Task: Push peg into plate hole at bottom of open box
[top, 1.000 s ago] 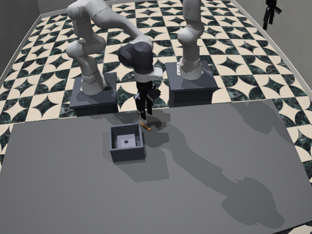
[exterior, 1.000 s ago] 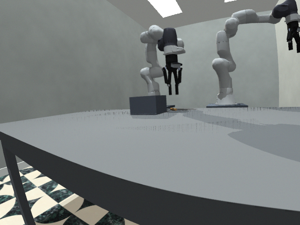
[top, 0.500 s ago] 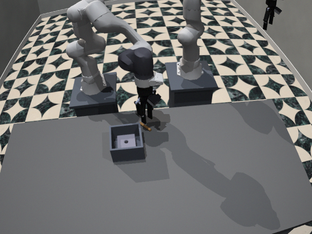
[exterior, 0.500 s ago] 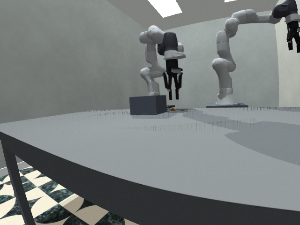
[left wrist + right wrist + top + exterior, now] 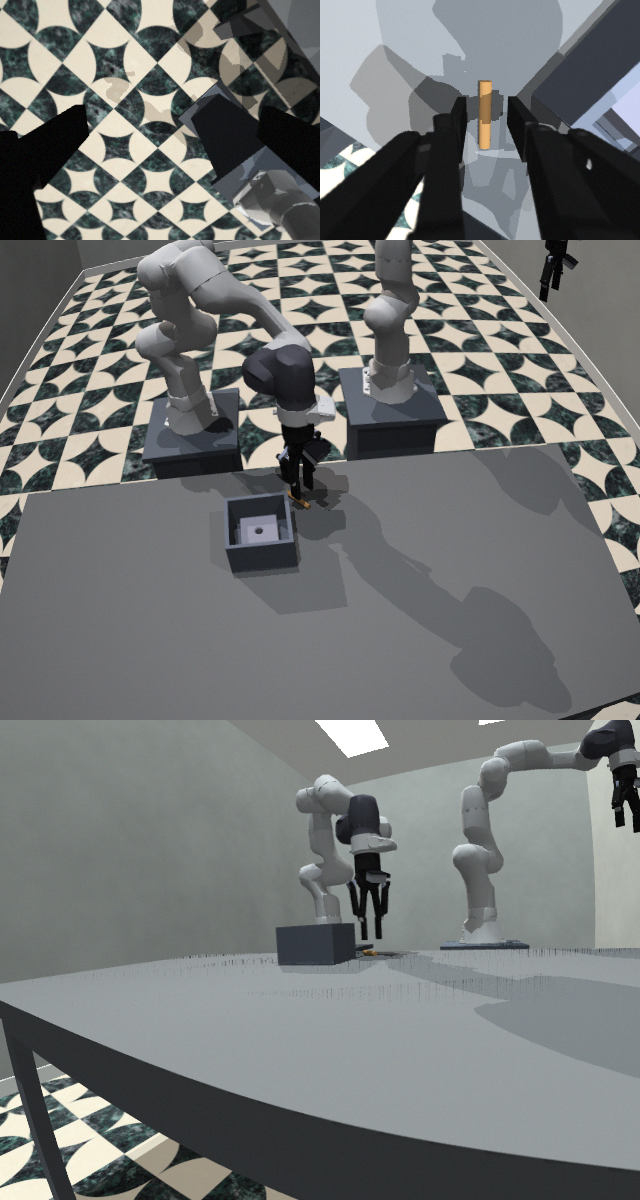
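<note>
An orange peg (image 5: 305,504) (image 5: 370,953) (image 5: 485,115) lies flat on the table, beside the back right corner of the grey box in the top view. The open box (image 5: 262,557) (image 5: 310,944) (image 5: 590,70) holds a pale plate (image 5: 267,536) (image 5: 631,107) with a round hole (image 5: 258,530); the hole is out of the right wrist view. My right gripper (image 5: 302,492) (image 5: 371,938) (image 5: 487,110) points down a little above the peg, fingers partly open and empty, one on each side of it. My left gripper (image 5: 550,294) (image 5: 628,827) (image 5: 173,121) is wide open, empty and high up.
The box wall stands close to my right gripper. The table's back edge (image 5: 413,455) lies a short way behind the peg. My left gripper hangs beyond the table, over the tiled floor (image 5: 157,110), far from the box.
</note>
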